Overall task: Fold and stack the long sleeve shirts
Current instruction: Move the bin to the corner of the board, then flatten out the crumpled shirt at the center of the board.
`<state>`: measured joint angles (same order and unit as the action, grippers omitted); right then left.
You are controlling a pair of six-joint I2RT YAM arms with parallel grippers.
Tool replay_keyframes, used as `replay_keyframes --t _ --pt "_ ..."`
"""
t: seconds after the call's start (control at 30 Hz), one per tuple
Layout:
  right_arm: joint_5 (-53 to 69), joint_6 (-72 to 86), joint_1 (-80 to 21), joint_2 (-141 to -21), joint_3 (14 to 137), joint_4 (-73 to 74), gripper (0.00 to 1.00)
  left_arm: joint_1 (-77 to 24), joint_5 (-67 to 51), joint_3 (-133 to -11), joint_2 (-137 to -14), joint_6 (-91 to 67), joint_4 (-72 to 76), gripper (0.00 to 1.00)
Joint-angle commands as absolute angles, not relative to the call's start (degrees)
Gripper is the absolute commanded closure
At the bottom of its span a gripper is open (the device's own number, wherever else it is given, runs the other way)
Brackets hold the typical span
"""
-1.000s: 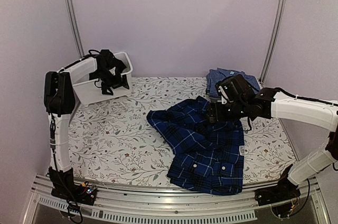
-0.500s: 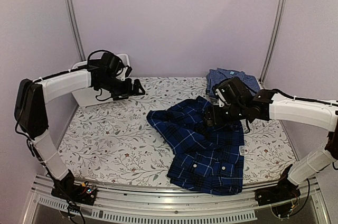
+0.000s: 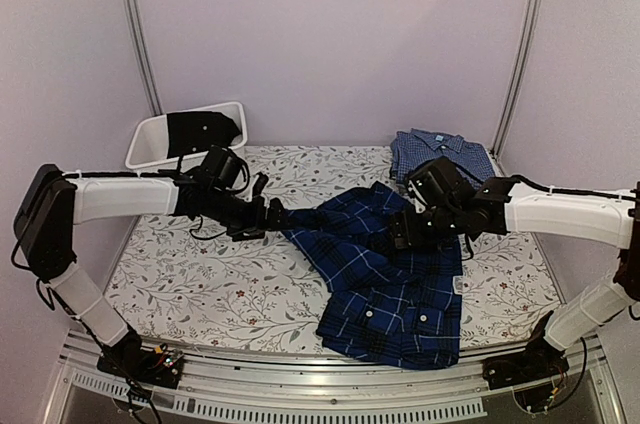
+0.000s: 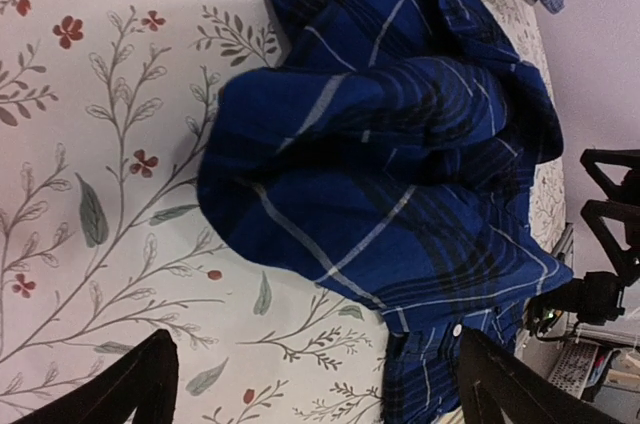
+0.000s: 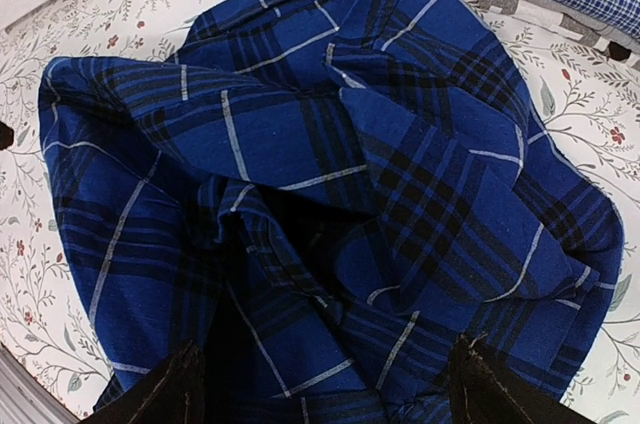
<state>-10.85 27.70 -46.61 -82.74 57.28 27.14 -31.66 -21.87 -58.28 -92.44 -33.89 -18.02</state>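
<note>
Navy-and-royal plaid shirt (image 3: 385,284) lies rumpled on the bench (image 3: 200,284), from centre toward 4 o'clock, its long axis running from 10 to 5 o'clock. Left pincer (image 3: 266,216), spread wide, sits just off the cloth's 9 o'clock bulge and is the nearer to that edge. Right pincer (image 3: 402,232), also spread, hovers over the bunched 1 o'clock part. Lighter checked shirt (image 3: 442,149) lies apart at the far 1 o'clock corner.

Your top view looks down from behind the arm bases (image 3: 140,362) across the whole surface (image 3: 200,274). Both wrist views sit close over the plaid shirt (image 3: 385,274), fingers (image 4: 130,389) at their lower edges; all three share that shirt.
</note>
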Motion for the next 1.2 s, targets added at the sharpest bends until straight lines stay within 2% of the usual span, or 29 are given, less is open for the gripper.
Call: replay_keyframes --t 0.0,0.2,0.43,0.5,0.6,0.7,0.8,0.87,0.97,1.07,1.17 --pt "-14.71 29.81 -46.85 -84.03 56.25 27.14 0.18 -36.61 -23.54 -56.00 -93.39 -41.42 -9.14 0.05" --pt "-16.96 32.95 -45.51 -85.20 54.84 25.62 0.23 -41.10 -23.50 -54.41 -98.65 -47.89 -2.21 0.16" --pt "-16.29 34.35 -43.97 -88.33 52.74 19.46 0.26 -44.71 -24.36 -54.53 -104.49 -52.72 8.76 0.25" --pt "-16.72 34.58 -43.42 -89.54 52.69 18.01 0.27 -45.22 -23.80 -54.58 -105.45 -53.88 11.20 0.32" --pt "-17.68 35.36 -42.15 -91.07 52.50 16.27 0.31 -45.54 -23.02 -54.57 -105.98 -54.82 12.80 0.54" --pt "-19.24 35.84 -41.36 -91.07 52.47 15.91 0.42 -45.40 -21.26 -54.38 -104.81 -53.83 10.63 0.79" --pt "-19.75 35.36 -41.14 -90.26 52.93 16.55 0.63 -44.45 -18.58 -53.73 -102.29 -51.46 6.20 0.99" --pt "-20.35 34.93 -41.13 -89.63 53.25 17.79 0.77 -43.56 -17.49 -52.36 -99.74 -50.32 4.19 1.00" --pt "-21.95 34.33 -41.06 -88.28 53.88 20.22 0.90 -41.67 -15.89 -50.52 -95.56 -48.42 0.83 1.00" --pt "-23.66 33.42 -41.04 -86.53 55.12 22.56 0.96 -39.48 -13.98 -49.02 -91.18 -46.20 -4.82 1.00" --pt "-25.55 31.98 -40.48 -85.47 56.77 24.58 0.98 -35.89 -13.72 -47.31 -87.38 -43.99 -7.45 1.00"
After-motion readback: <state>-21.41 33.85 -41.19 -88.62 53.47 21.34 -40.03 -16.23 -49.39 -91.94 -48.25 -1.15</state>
